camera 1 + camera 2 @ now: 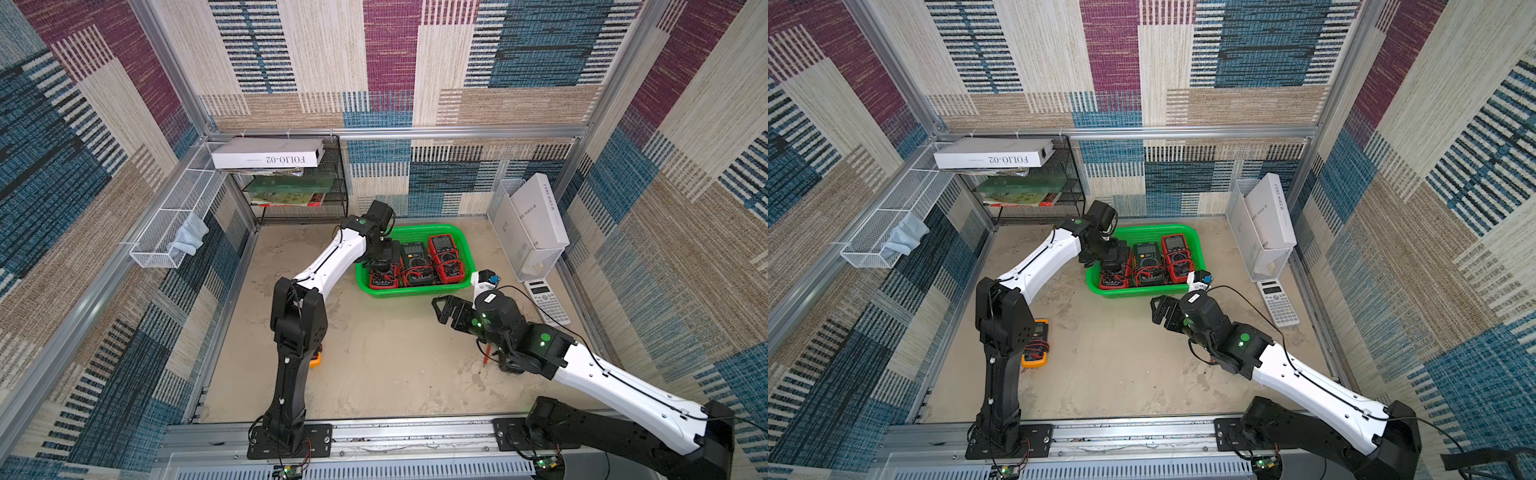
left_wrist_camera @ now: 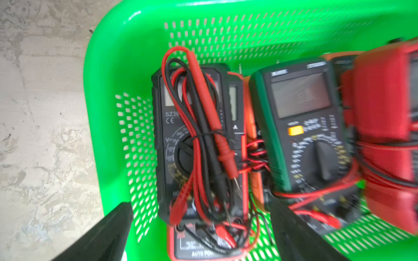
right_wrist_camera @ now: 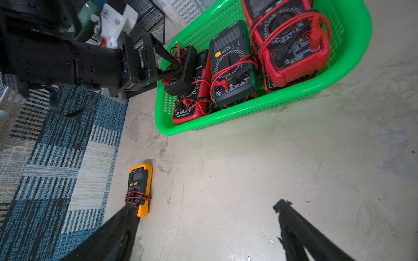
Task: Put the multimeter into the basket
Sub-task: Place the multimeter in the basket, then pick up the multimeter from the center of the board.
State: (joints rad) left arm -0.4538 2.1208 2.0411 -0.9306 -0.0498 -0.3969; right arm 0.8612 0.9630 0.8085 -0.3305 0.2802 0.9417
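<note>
Start at your far left: a white wire-mesh tray (image 1: 183,195) hangs on the side wall, with a pale blue cloth (image 1: 189,237) slumped in its near end. In the back corner stands a black mesh shelf rack (image 1: 335,174) with a long white box (image 1: 268,153) on top. On the mottled beige tabletop (image 1: 395,365), just beside the left arm's lower link, an orange multimeter (image 1: 1036,345) lies face up. It has red and black leads wound around it and is well apart from the basket.

Your left gripper (image 2: 201,204) hangs over the left end of the bright green perforated plastic basket (image 2: 101,90). Its jaws stand wide, one on each side of a black multimeter (image 2: 168,122) bundled with red and black probe leads. The left wrist view shows a gap on each side, so it grips nothing. That black multimeter is inside the basket, resting on a red-edged multimeter (image 2: 203,253). Next along, a dark green-edged multimeter (image 2: 305,126) and a larger red multimeter (image 3: 294,52) both lie face up in the basket.

Your right gripper (image 3: 203,209) hovers near the basket's front right corner, over bare tabletop, with its jaws spread wide and empty. Further right lie a white calculator (image 1: 548,301) and a white mesh file holder (image 1: 536,266) with a white book (image 1: 540,212) leaning in it.
</note>
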